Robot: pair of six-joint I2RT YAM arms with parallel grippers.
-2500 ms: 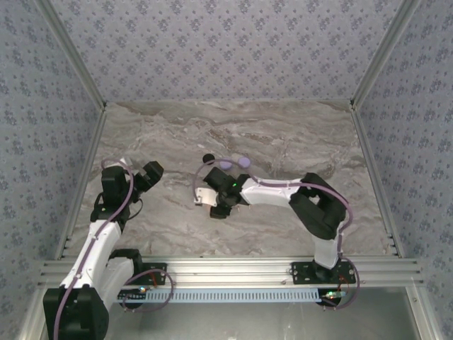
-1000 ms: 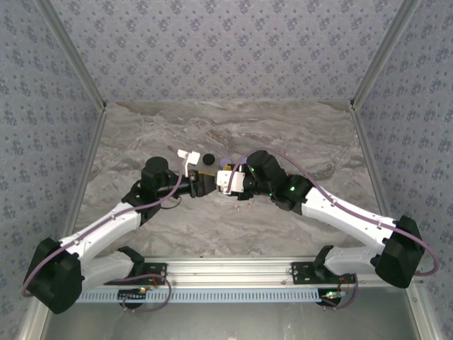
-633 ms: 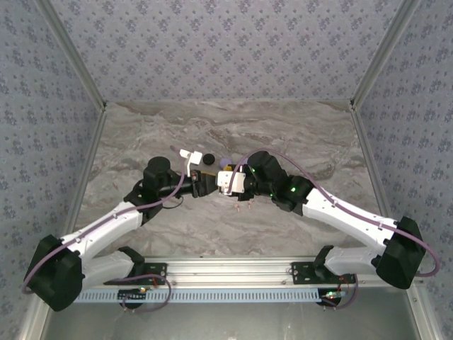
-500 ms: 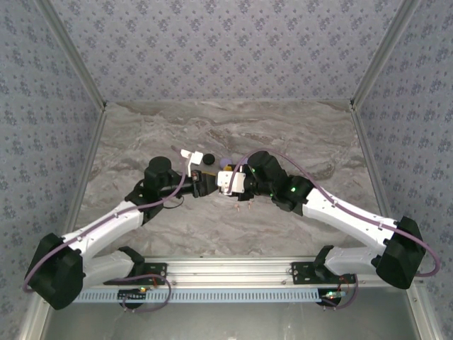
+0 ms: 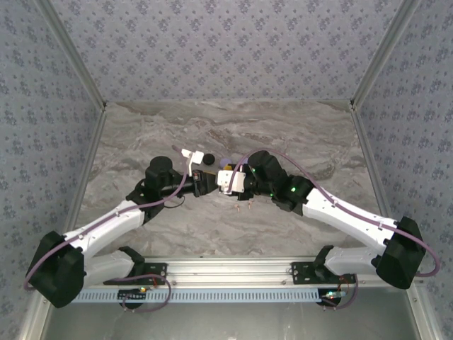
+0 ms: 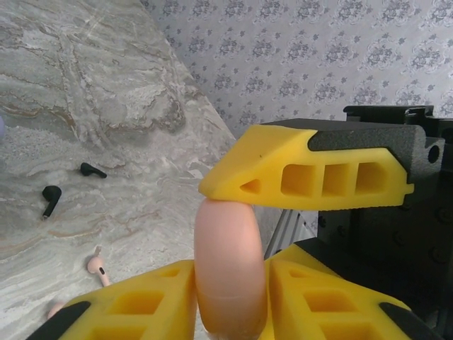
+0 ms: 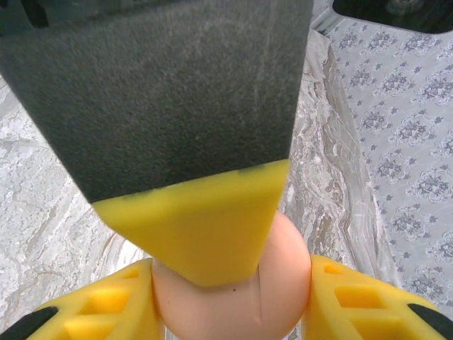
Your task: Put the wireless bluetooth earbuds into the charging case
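While earbuds (image 6: 49, 200) lie loose on the bench (image 6: 106, 92), left jaws and right jaws both clamp the pink case (image 6: 230, 248). Likely each grips a half, to open it.

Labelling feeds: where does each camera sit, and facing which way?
Top external: above, behind the bases, facing down at the table; left arm, right arm show.
Left wrist: on the left arm, facing along the left tool at the pink charging case.
Right wrist: likewise, along the right tool.
Shared: both wrist views see that case.
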